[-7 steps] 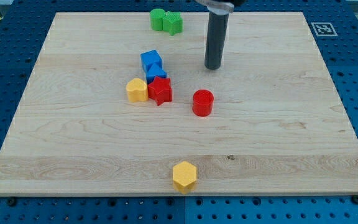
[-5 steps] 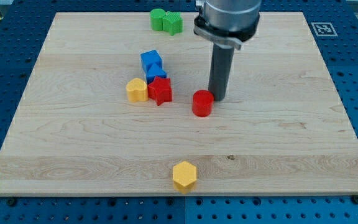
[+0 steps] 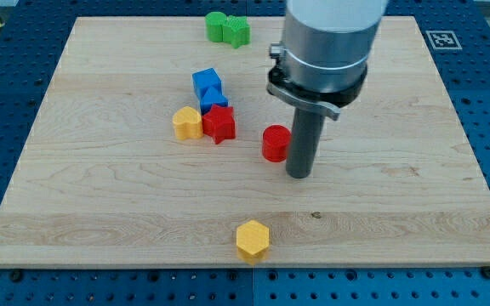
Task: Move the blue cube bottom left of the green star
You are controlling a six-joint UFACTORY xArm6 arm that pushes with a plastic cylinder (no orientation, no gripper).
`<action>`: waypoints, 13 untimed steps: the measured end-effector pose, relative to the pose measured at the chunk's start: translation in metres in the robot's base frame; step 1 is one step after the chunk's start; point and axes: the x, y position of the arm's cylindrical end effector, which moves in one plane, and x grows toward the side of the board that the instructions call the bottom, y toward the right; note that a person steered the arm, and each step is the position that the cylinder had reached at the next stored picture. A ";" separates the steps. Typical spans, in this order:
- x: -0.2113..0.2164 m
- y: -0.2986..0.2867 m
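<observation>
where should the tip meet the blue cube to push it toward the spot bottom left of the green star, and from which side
Judging from this view, press my tip on the blue cube's lower-left face and push toward the view's top right, since the green star lies up and right of it. A second blue block and the red star crowd that lower side, so come in from the view's left. My tip now sits right of the red cylinder.

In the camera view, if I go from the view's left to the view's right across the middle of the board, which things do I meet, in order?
Yellow block → red star → red cylinder → my tip, just right of the red cylinder. The blue cube sits above the first two and overlaps them sideways, so I leave it out.
</observation>
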 end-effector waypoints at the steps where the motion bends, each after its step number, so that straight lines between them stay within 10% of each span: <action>1: -0.008 -0.008; 5: -0.120 -0.009; 9: -0.043 0.027; 13: -0.035 -0.108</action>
